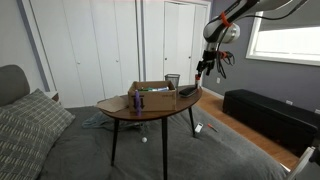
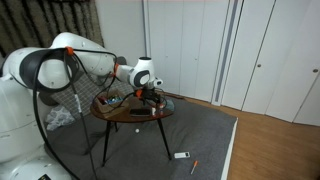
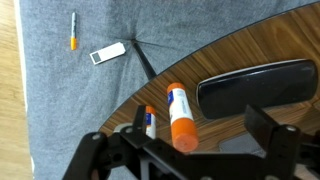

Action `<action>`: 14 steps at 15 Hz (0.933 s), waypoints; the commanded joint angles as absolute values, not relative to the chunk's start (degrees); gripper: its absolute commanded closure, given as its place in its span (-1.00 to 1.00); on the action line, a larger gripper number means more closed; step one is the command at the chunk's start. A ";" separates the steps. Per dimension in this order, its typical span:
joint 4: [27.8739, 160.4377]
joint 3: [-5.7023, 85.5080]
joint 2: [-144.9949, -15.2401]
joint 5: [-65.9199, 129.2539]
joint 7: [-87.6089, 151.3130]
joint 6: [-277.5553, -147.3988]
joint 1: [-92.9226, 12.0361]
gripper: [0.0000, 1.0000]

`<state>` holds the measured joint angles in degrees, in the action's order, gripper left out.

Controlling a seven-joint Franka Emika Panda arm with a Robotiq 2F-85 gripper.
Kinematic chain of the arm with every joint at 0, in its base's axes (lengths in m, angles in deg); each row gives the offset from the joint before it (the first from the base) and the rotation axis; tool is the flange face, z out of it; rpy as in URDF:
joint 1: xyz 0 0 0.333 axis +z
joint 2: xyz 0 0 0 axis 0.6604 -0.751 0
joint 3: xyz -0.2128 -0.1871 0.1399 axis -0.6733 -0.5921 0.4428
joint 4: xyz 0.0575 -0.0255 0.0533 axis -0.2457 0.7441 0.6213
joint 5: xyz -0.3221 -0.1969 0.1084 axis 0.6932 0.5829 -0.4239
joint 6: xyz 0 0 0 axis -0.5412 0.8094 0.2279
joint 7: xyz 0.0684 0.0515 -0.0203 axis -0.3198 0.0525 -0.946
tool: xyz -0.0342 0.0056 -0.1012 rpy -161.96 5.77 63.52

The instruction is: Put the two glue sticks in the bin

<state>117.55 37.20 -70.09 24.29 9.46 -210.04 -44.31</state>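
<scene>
In the wrist view two glue sticks stand side by side on the wooden table (image 3: pixel 250 45) near its edge: a large white one with an orange cap (image 3: pixel 178 115) and a smaller one (image 3: pixel 150 122) to its left. My gripper (image 3: pixel 200 135) is open and empty, hovering above them with the large stick between its fingers. In an exterior view the gripper (image 1: pixel 203 68) hangs over the table end, beside the small dark wire-mesh bin (image 1: pixel 173 80). The bin is out of the wrist view.
A long black object (image 3: pixel 255 85) lies on the table just right of the glue sticks. A brown cardboard box (image 1: pixel 150 95) stands mid-table. On the grey carpet below are a small white object (image 3: pixel 108 52) and an orange pen (image 3: pixel 73 32).
</scene>
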 commanded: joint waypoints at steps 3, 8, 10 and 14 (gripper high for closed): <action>112.88 38.89 -74.23 23.29 8.77 -210.49 -46.03 -0.70; 111.05 39.65 -76.23 22.58 8.30 -211.70 -46.66 -0.12; 110.51 40.00 -76.89 22.63 8.39 -212.19 -46.85 -0.18; 109.94 40.52 -77.60 22.75 8.70 -212.36 -47.12 0.14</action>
<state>111.55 39.20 -76.40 24.28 9.46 -212.10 -45.86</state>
